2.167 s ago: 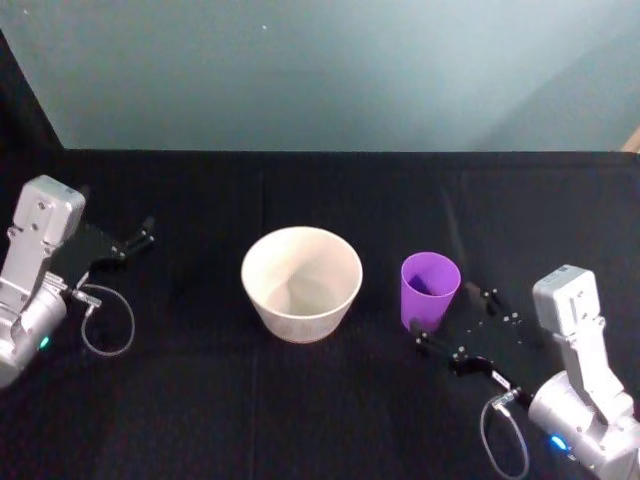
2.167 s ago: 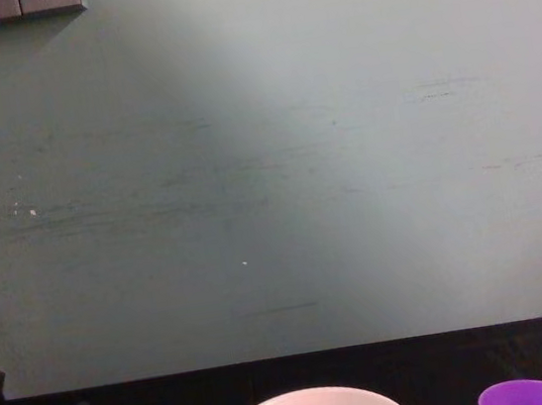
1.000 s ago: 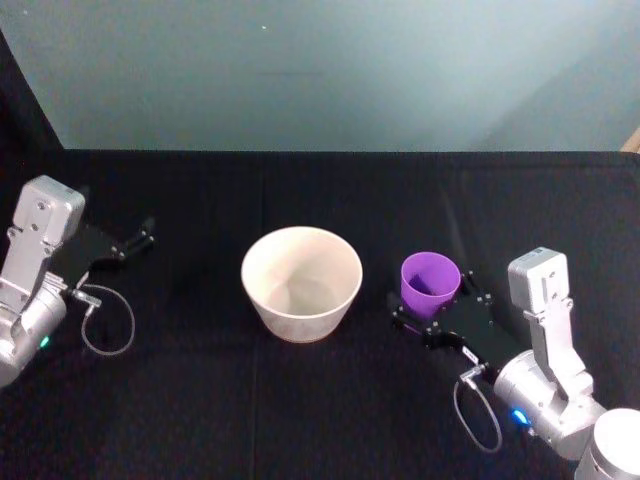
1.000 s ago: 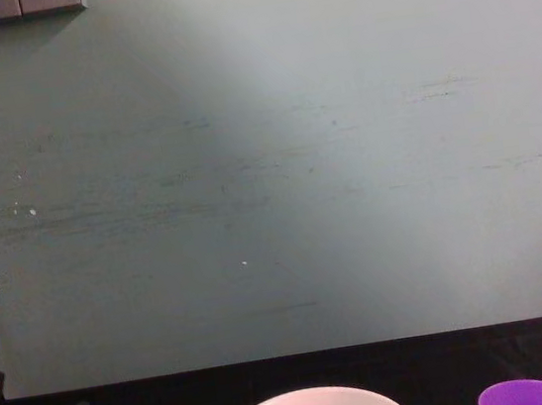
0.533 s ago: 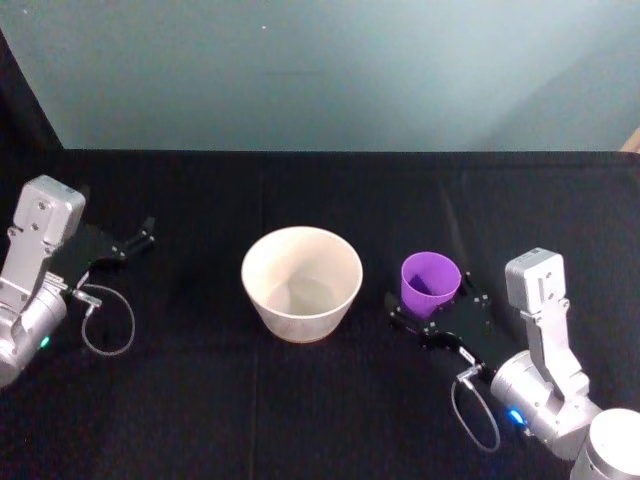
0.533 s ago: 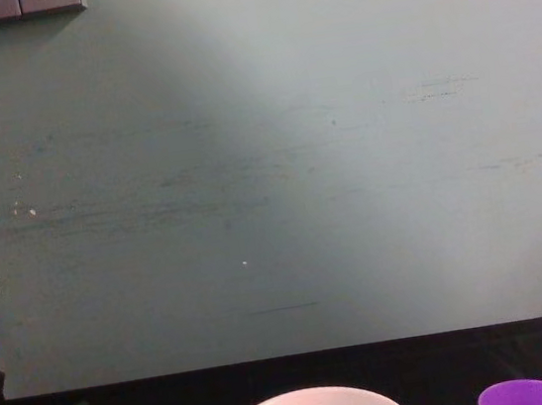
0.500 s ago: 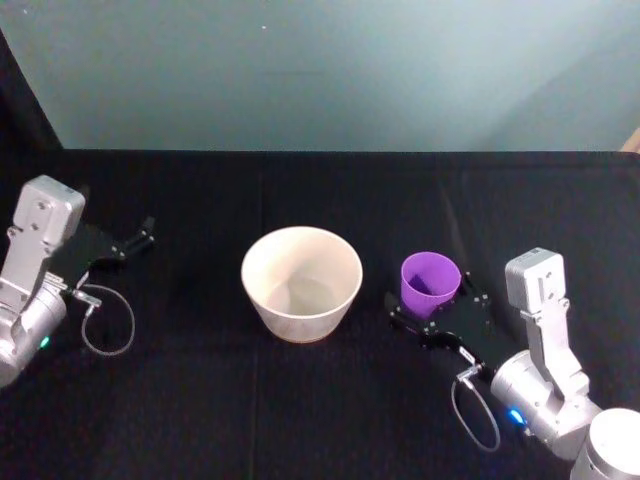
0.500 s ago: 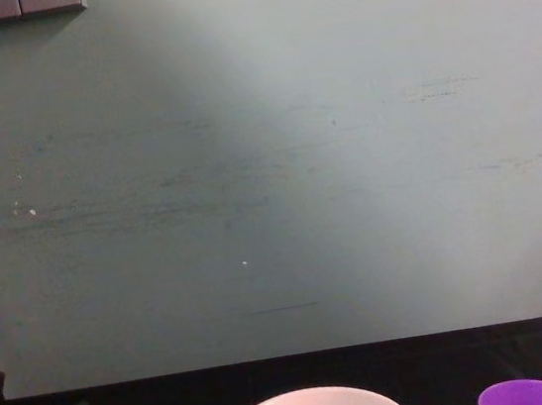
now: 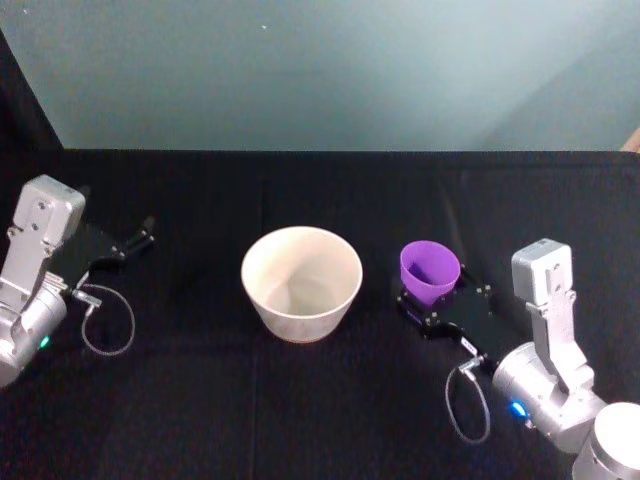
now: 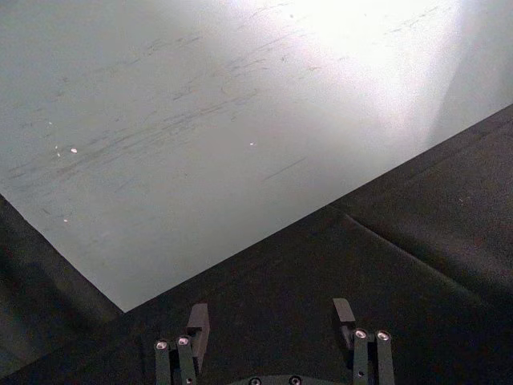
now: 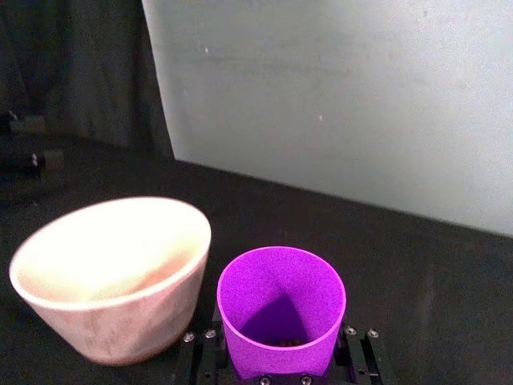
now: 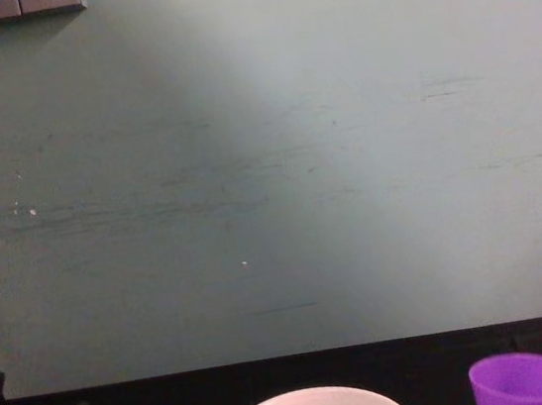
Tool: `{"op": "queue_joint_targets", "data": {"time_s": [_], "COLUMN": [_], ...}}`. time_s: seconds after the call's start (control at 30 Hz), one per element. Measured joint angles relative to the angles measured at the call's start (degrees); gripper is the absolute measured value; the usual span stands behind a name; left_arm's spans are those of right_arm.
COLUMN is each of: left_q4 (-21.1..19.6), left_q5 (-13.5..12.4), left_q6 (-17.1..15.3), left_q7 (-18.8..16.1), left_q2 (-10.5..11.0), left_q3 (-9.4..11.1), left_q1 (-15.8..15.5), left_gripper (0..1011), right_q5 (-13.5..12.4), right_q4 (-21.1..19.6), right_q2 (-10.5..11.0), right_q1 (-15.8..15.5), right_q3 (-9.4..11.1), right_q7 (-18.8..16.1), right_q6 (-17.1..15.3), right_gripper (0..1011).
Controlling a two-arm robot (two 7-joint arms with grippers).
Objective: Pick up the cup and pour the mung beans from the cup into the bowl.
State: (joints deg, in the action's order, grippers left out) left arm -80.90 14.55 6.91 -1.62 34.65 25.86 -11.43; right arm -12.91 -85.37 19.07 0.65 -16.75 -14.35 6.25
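At the right side of the desk (image 9: 300,410), the right gripper (image 9: 440,300) is closed on the cup (image 9: 430,268). In the right wrist view the same gripper (image 11: 280,358) is seen from behind, with the purple cup (image 11: 280,309) clamped low on its wall between the two black fingers (image 11: 198,357). The cup is held upright with its mouth open to the top, and a few small dark grains (image 11: 282,343) are seen at its bottom. Whether its base rests on the desk cannot be told. In the chest view the cup (image 12: 524,381) is seen at the lower right, upright.

Just to the left of the cup, near it but apart, the bowl (image 9: 300,318) is set upright at the middle of the desk. Its pale wall (image 11: 120,321) is seen just beside the cup in the right wrist view, and its rim (image 12: 312,400) is seen at the lower edge of the chest view.

At the left edge of the desk, well apart from the bowl, the left gripper (image 9: 140,240) is parked. In the left wrist view its fingers (image 10: 197,321) are spread open over the black cloth. A thin cable loop (image 9: 105,320) is seen beside that arm.
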Motion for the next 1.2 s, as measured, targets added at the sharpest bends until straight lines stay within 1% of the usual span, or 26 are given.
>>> {"op": "queue_joint_targets", "data": {"time_s": [0.03,0.1,0.13,0.33,0.43,0.5,0.53,0.6,0.73,1.2], "left_q4": [0.00,0.00,0.00,0.00,0.00,0.00,0.00,0.00,0.00,0.00], "left_q5": [0.00,0.00,0.00,0.00,0.00,0.00,0.00,0.00,0.00,0.00], "left_q6": [0.00,0.00,0.00,0.00,0.00,0.00,0.00,0.00,0.00,0.00], "left_q7": [0.00,0.00,0.00,0.00,0.00,0.00,0.00,0.00,0.00,0.00], "left_q2": [0.00,0.00,0.00,0.00,0.00,0.00,0.00,0.00,0.00,0.00], "left_q3": [0.00,0.00,0.00,0.00,0.00,0.00,0.00,0.00,0.00,0.00], "left_q1": [0.00,0.00,0.00,0.00,0.00,0.00,0.00,0.00,0.00,0.00], "left_gripper": [1000,1000,1000,1000,1000,1000,1000,1000,1000,1000], "right_q5": [0.00,0.18,0.23,0.26,0.26,0.22,0.15,0.12,0.09,-0.04], "right_q4": [0.00,-1.57,-2.65,-5.78,-7.53,-8.00,-8.37,-8.61,-8.59,-8.52], "right_q2": [0.00,0.08,0.11,0.04,0.00,0.01,0.04,0.16,0.43,0.33], "right_q1": [0.00,-0.15,-0.21,0.22,1.17,1.59,2.11,2.86,3.57,3.25], "right_q3": [0.00,0.49,0.88,2.06,2.61,2.74,2.85,2.87,2.72,2.72], "right_q7": [0.00,-0.08,-0.12,-0.59,-1.08,-1.29,-1.51,-1.87,-2.55,-2.38], "right_q6": [0.00,-0.58,-1.12,-3.67,-6.27,-7.25,-8.43,-9.69,-10.28,-10.08], "right_gripper": [717,715,715,715,715,715,715,715,715,715]}}
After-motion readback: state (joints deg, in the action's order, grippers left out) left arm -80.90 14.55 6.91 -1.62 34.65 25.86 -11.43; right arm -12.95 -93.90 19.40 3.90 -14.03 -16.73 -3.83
